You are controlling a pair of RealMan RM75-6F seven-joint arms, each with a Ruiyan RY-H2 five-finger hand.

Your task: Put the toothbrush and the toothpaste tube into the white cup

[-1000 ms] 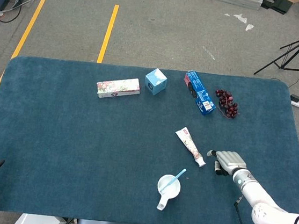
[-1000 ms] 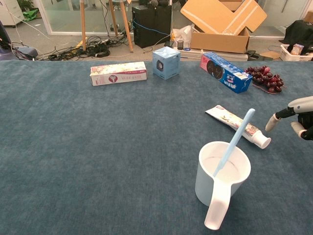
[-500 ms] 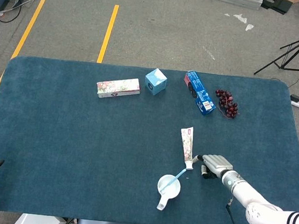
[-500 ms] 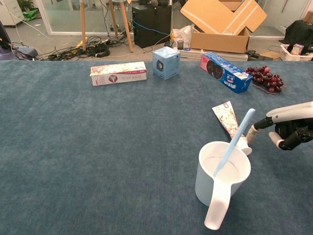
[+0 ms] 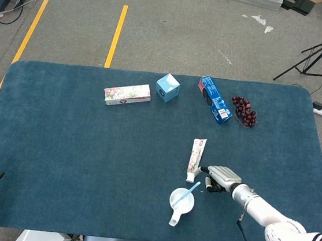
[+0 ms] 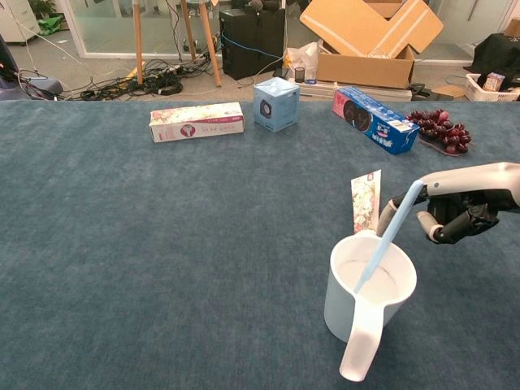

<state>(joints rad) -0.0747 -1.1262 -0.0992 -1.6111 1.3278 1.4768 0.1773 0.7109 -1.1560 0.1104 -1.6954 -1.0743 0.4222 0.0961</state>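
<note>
While the toothbrush (image 6: 388, 236) is already leaning in the white cup (image 6: 370, 292), the right hand (image 5: 219, 178), fingers curled and holding nothing, is nudging the toothpaste tube (image 5: 195, 156) lying flat on the table (image 5: 57, 161); it needs a firm pinch near the cap, avoiding the cup just beside it.

A pale blue toothbrush (image 6: 388, 236) in a white cup (image 6: 367, 300), floral-printed toothpaste tube (image 5: 195, 155), dark teal table (image 5: 76, 146).
</note>
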